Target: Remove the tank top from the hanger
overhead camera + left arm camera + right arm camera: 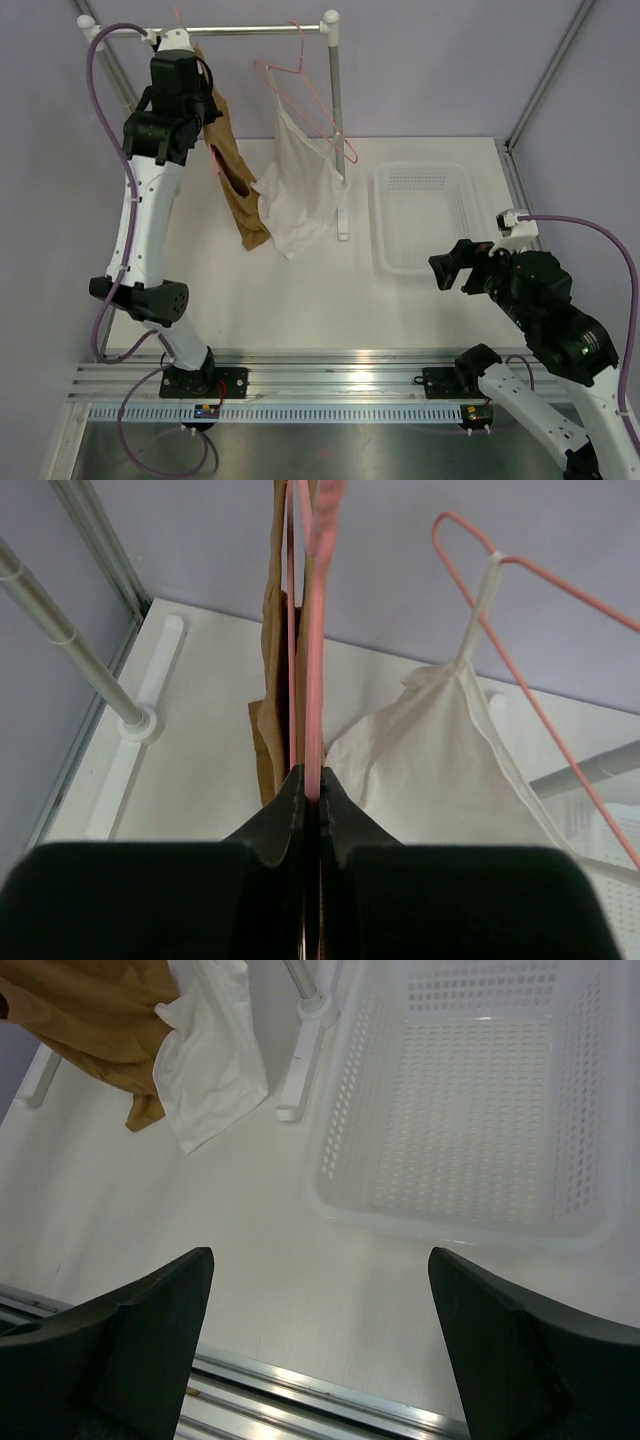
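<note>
The tan tank top (236, 185) hangs at the left end of the rail on a pink wire hanger (314, 610). My left gripper (208, 108) is raised against the top of the garment. In the left wrist view the left gripper (311, 788) is shut on the hanger wire, with the tank top (270, 640) hanging edge-on just behind it. My right gripper (446, 270) hovers high over the table at the right. Its jaws stand wide apart with nothing between them (320, 1295). The tank top's hem (95, 1015) shows far off in the right wrist view.
A white sleeveless garment (300, 185) hangs on a second pink hanger (300, 75) beside the tank top. The grey rail (255, 30) rests on a post (337, 120). A white perforated basket (385, 225) sits on the table at right, just beyond my right gripper.
</note>
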`<control>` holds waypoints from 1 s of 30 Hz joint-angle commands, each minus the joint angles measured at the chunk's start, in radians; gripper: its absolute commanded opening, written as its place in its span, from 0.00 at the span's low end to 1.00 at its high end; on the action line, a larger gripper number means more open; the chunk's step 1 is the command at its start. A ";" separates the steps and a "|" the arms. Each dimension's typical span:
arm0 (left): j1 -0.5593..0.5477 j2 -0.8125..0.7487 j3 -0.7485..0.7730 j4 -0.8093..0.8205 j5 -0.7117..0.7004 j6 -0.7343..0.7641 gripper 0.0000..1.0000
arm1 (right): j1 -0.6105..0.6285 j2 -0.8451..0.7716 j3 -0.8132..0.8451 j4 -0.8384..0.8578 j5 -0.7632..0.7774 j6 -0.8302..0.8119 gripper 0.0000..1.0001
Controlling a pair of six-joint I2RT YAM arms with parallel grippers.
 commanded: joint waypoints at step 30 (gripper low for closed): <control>-0.029 -1.157 -1.067 -0.047 0.897 -0.046 0.00 | 0.270 0.550 0.033 0.821 -0.391 0.125 0.84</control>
